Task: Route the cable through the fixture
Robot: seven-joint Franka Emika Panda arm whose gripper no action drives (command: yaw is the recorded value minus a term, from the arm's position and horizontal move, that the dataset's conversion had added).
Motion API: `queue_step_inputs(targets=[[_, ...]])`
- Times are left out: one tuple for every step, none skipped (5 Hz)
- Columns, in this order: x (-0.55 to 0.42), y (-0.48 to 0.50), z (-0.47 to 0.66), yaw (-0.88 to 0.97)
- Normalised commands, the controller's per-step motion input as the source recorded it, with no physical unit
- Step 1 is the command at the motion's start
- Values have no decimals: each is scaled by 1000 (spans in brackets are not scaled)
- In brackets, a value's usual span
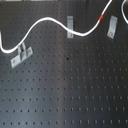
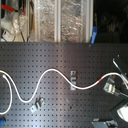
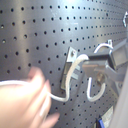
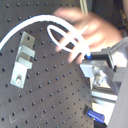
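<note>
Routing stood partway: the cable point(image 1: 50, 21) lay across the perforated worktop point(image 1: 75, 85), passing the middle fixture point(image 1: 70, 22), its red band point(image 1: 102, 17) just short of the end fixture point(image 1: 113, 26). The end effector point(image 4: 92, 60) pinched the cable. Next: seat it in the end fixture.

The cable point(image 1: 50, 21) winds across the pegboard point(image 1: 70, 85) past three fixtures point(image 1: 70, 24).

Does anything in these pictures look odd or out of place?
Yes. A blurred human hand appears near the cable in both wrist views, close beside the gripper. On the perforated board nothing looks damaged.
</note>
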Motion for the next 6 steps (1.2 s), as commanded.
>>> queue_step_inputs(targets=[[-32,51,1,0],[-63,380,-103,-26],[-69,419,-607,0],[81,424,-631,0],[55,426,-334,0],[51,32,1,-17]])
